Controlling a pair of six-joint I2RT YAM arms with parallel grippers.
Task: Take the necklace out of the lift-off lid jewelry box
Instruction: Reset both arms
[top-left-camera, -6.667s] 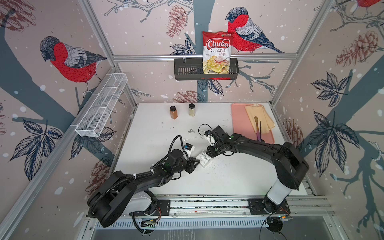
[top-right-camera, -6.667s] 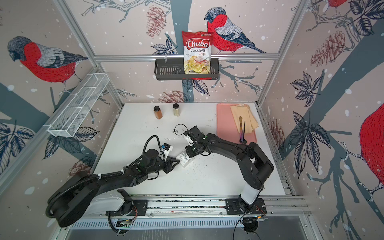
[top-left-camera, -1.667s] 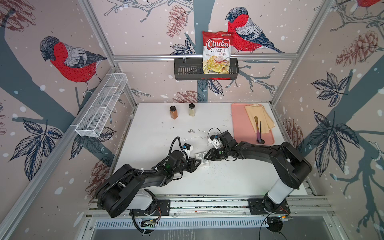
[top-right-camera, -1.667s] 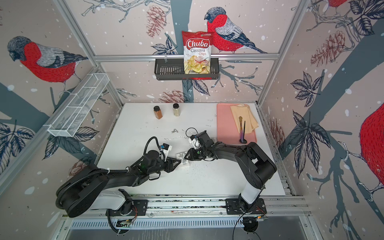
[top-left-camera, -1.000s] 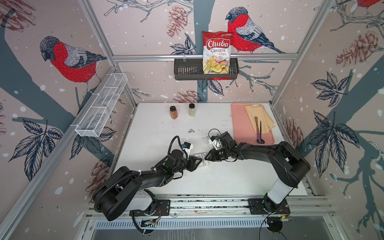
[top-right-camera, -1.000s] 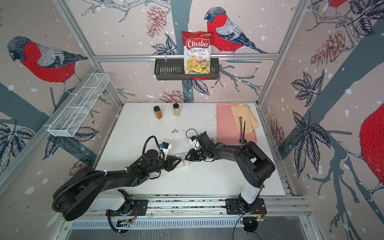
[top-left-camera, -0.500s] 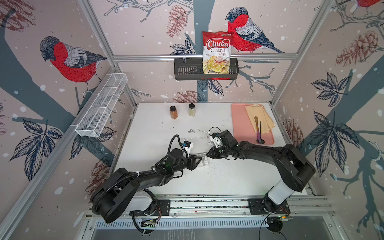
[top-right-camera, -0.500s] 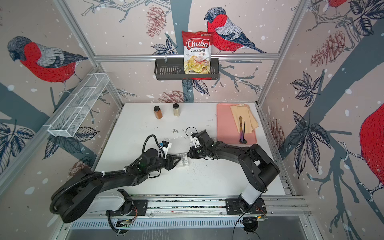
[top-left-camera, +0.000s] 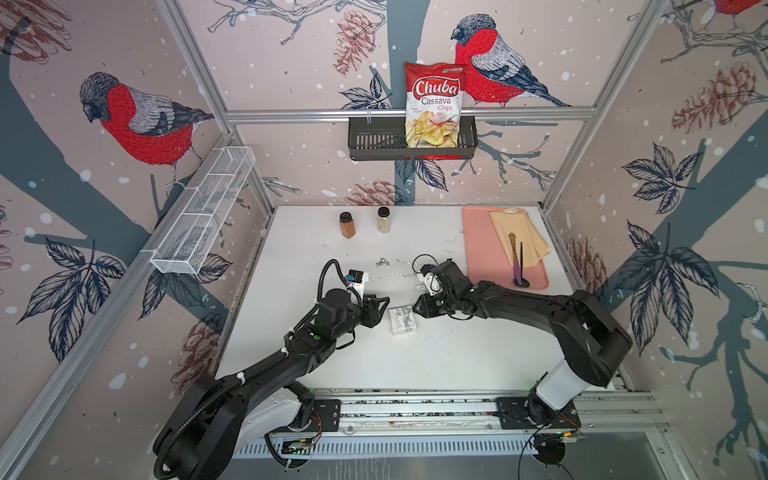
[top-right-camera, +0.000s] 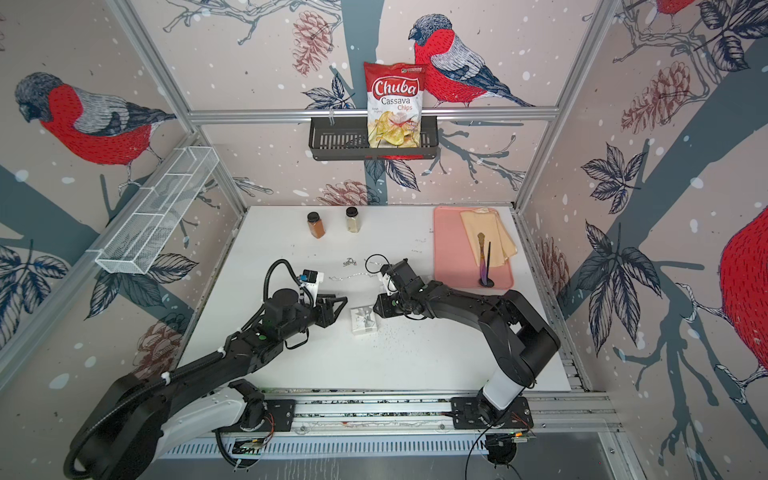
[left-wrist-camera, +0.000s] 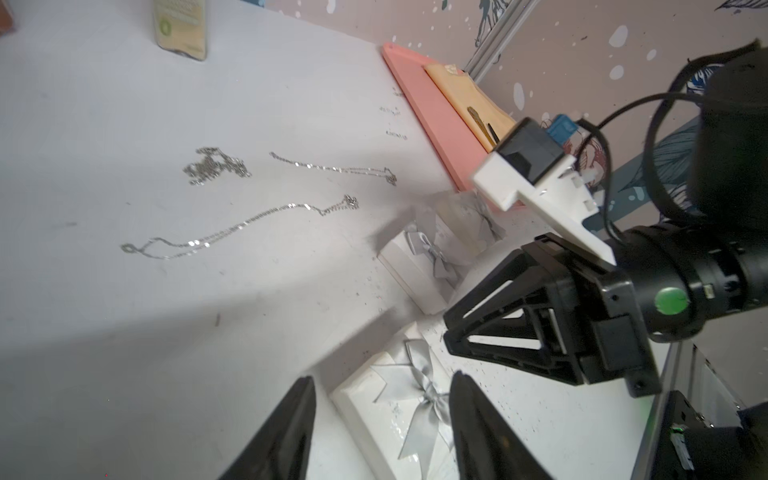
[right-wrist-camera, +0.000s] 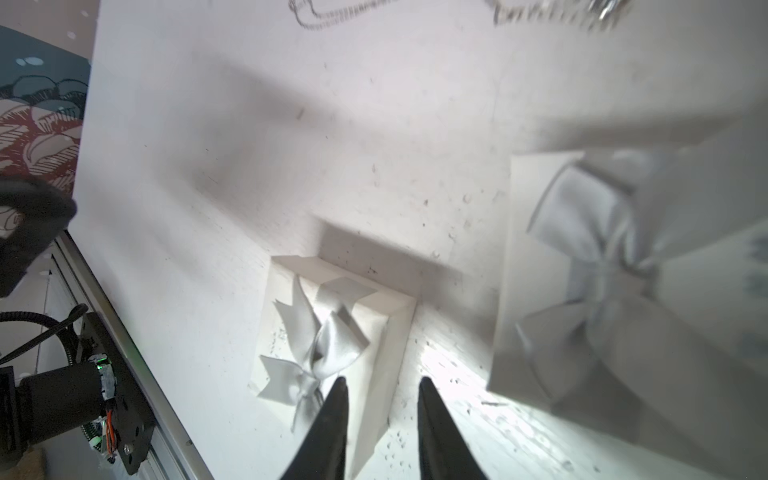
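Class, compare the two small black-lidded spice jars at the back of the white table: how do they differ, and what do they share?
The glass jar of orange-brown spice holds darker contents than the glass jar of pale spice. The orange-brown jar stands farther from the pink plastic tray; the pale jar stands nearer it. Both stand upright, black-lidded, similar in size, not touching.

Left end effector jaws wider than a second ago (beside jewelry box)
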